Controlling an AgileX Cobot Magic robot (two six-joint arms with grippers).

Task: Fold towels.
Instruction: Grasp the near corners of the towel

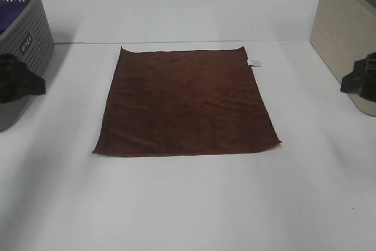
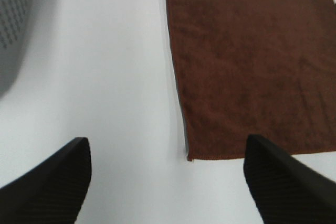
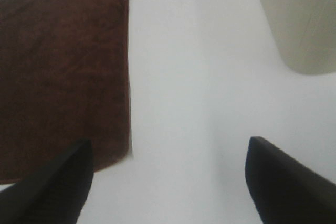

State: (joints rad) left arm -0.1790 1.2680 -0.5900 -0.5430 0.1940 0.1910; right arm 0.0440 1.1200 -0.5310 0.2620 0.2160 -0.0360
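1. Towel [image 1: 187,103]: dark reddish-brown, roughly square, with a soft nap. It lies flat in a single layer mid-way across the white table [image 1: 188,204]. There are faint creases across the surface, a stitched hem along the near edge, and the edges are slightly wavy.
2. A small white tag [image 1: 254,62] sticks out at the far right corner. Its print is too small to read.
3. Left gripper [image 2: 167,187]: jaws spread wide with nothing between them. It points at bare table and the towel's near left corner. The overhead view puts it well off the towel's left side, in front of the basket.
4. Right gripper [image 3: 168,182]: jaws also wide and holding nothing. It faces bare table beside the towel's right edge. Overhead it sits well off to the right, by the beige bin.
5. The wrist views show only dark fingers [image 2: 52,187], cut off at the frame edge. Overhead, both grippers are dark blobs clipped by the frame sides, so the jaws can't be made out there.
6. Grey perforated basket [image 1: 23,39], far left and cropped. A sliver of purple cloth [image 1: 7,16] shows inside. The label is unreadable.
7. Beige bin [image 1: 343,33], far right and cropped. Its inside is not visible.
8. The right wrist view is soft and the towel texture is blurred there.
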